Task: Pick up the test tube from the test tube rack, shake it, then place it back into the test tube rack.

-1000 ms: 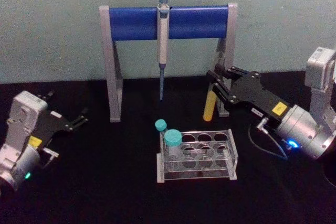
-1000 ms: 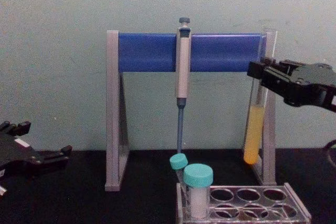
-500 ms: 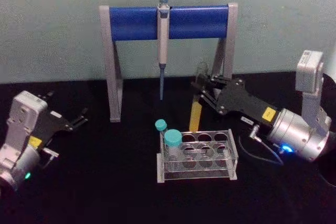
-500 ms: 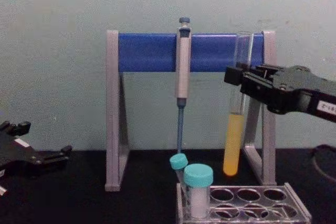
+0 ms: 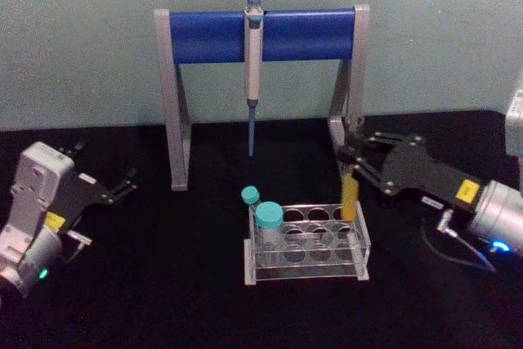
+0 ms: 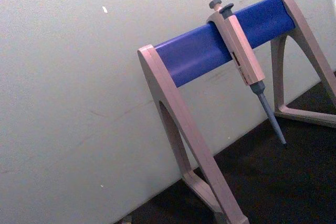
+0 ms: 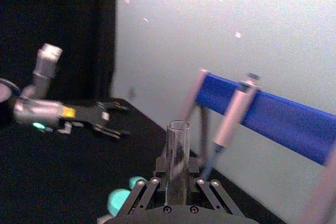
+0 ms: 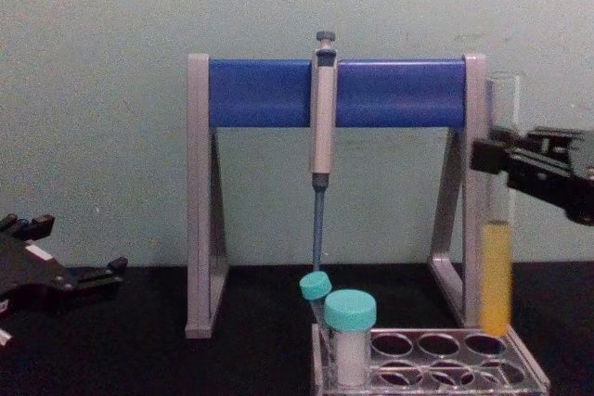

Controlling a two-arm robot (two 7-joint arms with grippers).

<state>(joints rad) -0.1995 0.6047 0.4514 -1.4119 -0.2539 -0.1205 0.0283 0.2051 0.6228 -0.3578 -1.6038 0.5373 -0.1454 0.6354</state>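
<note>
Glass and upright, the test tube (image 8: 495, 271) hangs by its upper part in the closed jaws of the right gripper (image 5: 351, 161), its yellow-filled end at the mouth of the far right hole of the test tube rack (image 5: 304, 261), so straight down seems the way in, while the left gripper (image 5: 105, 189) sits open and empty far to the left.

The right gripper (image 5: 350, 171) reaches in from three o'clock, its fingers pinching the test tube (image 5: 350, 195). The left gripper (image 5: 106, 167) rests at nine o'clock, fingers spread.
</note>
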